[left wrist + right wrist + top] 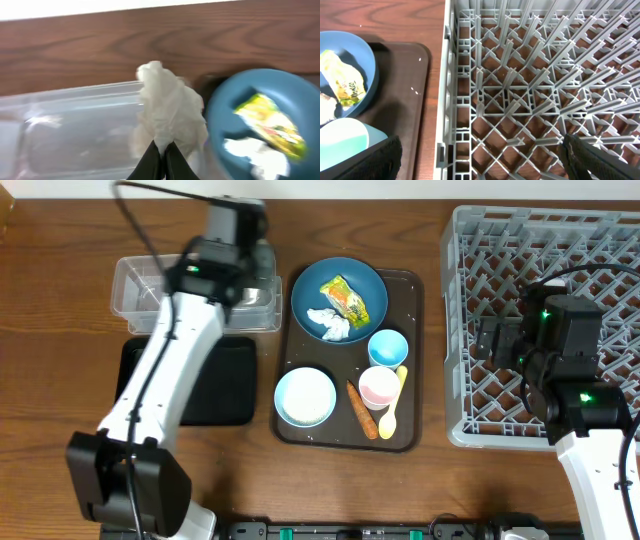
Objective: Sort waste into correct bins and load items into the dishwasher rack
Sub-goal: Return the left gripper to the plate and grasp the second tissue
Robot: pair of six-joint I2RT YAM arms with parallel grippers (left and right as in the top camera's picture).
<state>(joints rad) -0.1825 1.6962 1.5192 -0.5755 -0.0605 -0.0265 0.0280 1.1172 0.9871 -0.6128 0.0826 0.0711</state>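
My left gripper (162, 150) is shut on a crumpled white tissue (170, 110) and holds it over the right end of the clear tub (75, 125), which also shows in the overhead view (140, 285). The dark blue plate (365, 280) holds the wrapper (345, 297) and another tissue (330, 325). The bowl (305, 397), light blue cup (387, 347), pink-inside cup (379, 387), carrot piece (360, 409) and spoon (393, 408) lie on the brown tray (410, 300). My right gripper (487, 160) is open and empty above the left edge of the grey rack (520, 90).
The black tray (230, 380) lies in front of the clear tub, partly under my left arm. A few rice grains (415, 90) lie on the brown tray. The rack (600, 240) fills the right side of the table.
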